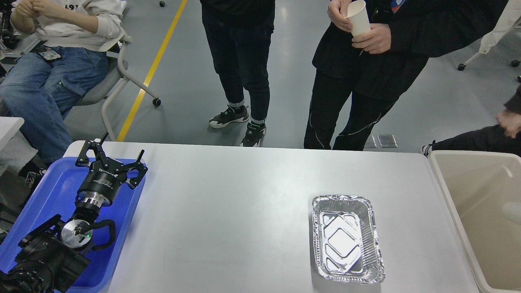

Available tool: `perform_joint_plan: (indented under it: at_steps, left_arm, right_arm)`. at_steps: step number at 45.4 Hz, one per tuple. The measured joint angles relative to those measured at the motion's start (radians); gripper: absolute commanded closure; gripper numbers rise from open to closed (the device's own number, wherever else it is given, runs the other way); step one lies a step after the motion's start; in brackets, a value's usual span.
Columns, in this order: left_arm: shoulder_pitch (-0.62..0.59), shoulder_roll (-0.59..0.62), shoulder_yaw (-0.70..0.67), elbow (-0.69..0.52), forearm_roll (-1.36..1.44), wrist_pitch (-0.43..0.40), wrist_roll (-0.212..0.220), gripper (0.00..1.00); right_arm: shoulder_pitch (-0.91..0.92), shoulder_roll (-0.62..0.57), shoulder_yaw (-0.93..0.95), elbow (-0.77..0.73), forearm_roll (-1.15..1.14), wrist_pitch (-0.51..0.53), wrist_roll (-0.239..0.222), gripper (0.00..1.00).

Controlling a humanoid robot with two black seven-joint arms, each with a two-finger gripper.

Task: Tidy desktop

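Spread wide apart, with nothing between them, the jaws of the left gripper (118, 156) are seen above the far end of a blue plastic tray (61, 179), which lies at the left edge of the desktop (228, 215). The black left arm is brought in from the lower left corner, and its thick joints are laid over the near part of the tray. No right gripper is shown in the head view, so nothing can be said of its jaws.

The desktop, a large light grey-white surface with rounded corners, is spread across the lower half of the view. On its right part, well apart from the tray, an aluminium foil container (346, 238) is set upright (shiny, rectangular, nothing visible inside). Just beside the right edge of the desktop a beige bin (452, 191) is placed.

Beyond the far edge, a white paper cup (358, 18) is held by a standing person in dark clothes.
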Motion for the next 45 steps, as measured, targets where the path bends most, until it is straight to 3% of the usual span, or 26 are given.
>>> perform_joint_plan:
  at_steps: [25,26,29,31,36,39,45]
  left_arm:
    - [0.0,0.0,0.0,0.0,0.001,0.0,0.0,0.0]
    - [0.0,0.0,0.0,0.0,0.001,0.0,0.0,0.0]
    - [0.0,0.0,0.0,0.0,0.001,0.0,0.0,0.0]
    - [0.0,0.0,0.0,0.0,0.001,0.0,0.0,0.0]
    - [0.0,0.0,0.0,0.0,0.001,0.0,0.0,0.0]
    - [0.0,0.0,0.0,0.0,0.001,0.0,0.0,0.0]
    - [0.0,0.0,0.0,0.0,0.001,0.0,0.0,0.0]
  right_arm:
    - [0.005,0.084,0.002,-0.061,0.002,-0.044,-0.001,1.0]
    - [0.006,0.085,0.002,-0.062,0.002,-0.045,-0.001,0.96]
    - [0.007,0.086,0.002,-0.063,0.002,-0.046,-0.001,0.5]
    - [0.007,0.087,0.002,-0.064,0.002,-0.047,-0.001,0.34]
    - [0.008,0.088,-0.004,-0.066,0.002,-0.053,-0.001,0.1]
    - [0.009,0.088,-0.007,-0.066,0.002,-0.061,-0.001,0.02]
    - [0.01,0.087,-0.011,-0.067,0.0,-0.077,0.0,0.01]
